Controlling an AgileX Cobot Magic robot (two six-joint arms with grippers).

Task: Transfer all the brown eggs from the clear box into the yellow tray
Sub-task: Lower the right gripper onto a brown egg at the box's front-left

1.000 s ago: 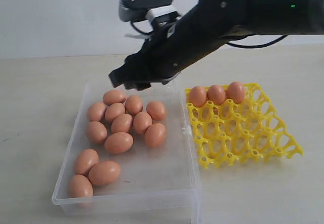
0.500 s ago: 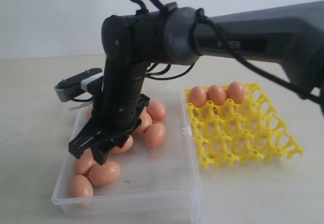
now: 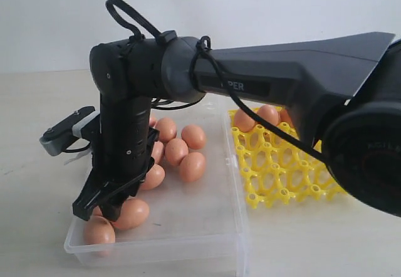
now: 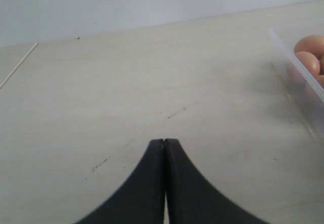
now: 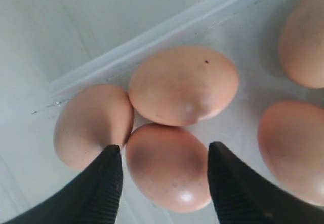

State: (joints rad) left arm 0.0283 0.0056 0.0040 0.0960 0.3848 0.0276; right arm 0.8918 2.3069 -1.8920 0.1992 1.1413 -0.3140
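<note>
Your right claw (image 5: pixel 163 152) stands half open, empty, straddling one egg (image 5: pixel 169 176) (neighbours (image 5: pixel 182 84) touch it); lower straight, then close gently.

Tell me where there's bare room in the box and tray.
Box: bare floor along the wall beside the tray, down to the near corner. Crowded along the opposite wall, where the eggs cluster and the right hand hangs. Tray: every visible cup bare except the back row.

Two neighbour eggs (image 5: pixel 182 84) against the brown egg (image 5: pixel 169 171) inside the spread right hand (image 5: pixel 164 150); clear box (image 5: pixel 152 36) wall close.
</note>
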